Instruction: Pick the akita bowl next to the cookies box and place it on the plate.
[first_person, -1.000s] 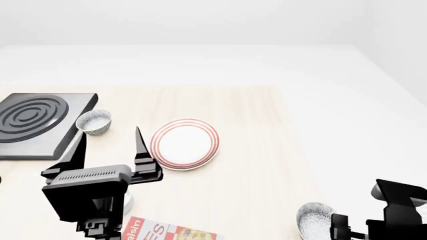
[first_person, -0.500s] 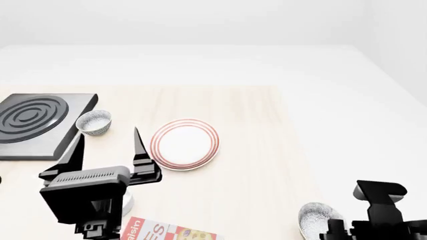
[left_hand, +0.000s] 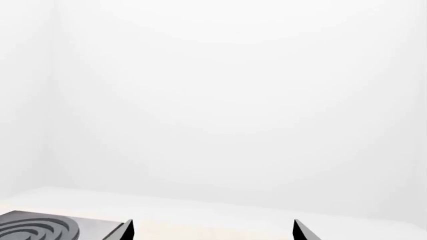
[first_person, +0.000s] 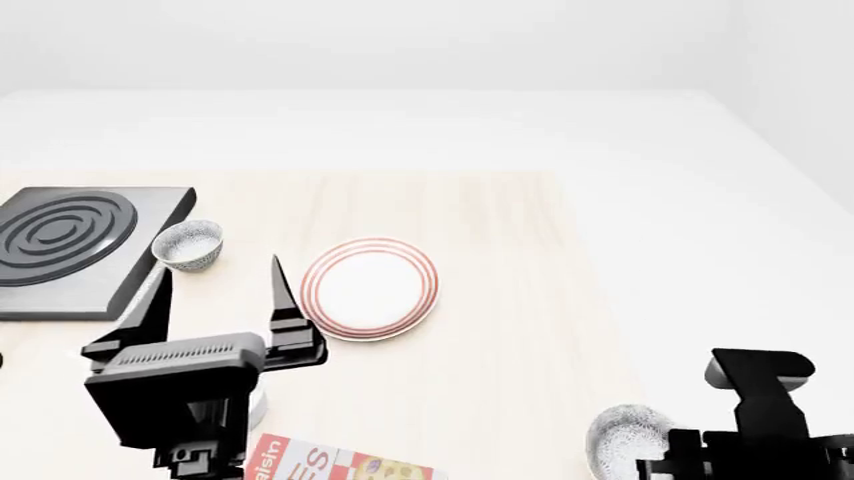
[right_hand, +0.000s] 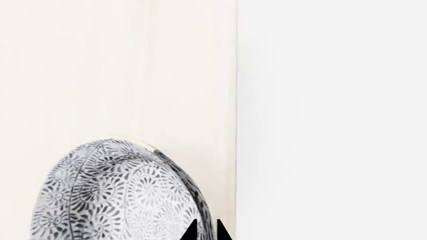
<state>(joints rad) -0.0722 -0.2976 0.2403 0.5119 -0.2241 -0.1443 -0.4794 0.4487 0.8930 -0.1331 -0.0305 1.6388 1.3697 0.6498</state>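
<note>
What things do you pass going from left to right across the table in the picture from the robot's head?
Black stove plate → small patterned bowl beside it → red-ringed plate → second patterned bowl at the near right edge.

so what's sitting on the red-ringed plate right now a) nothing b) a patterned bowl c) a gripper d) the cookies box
A: in the head view the plate shows a bare white centre. One patterned bowl stands beside the stove, and the second bowl sits apart from the plate, nearer the camera and to the right.
</note>
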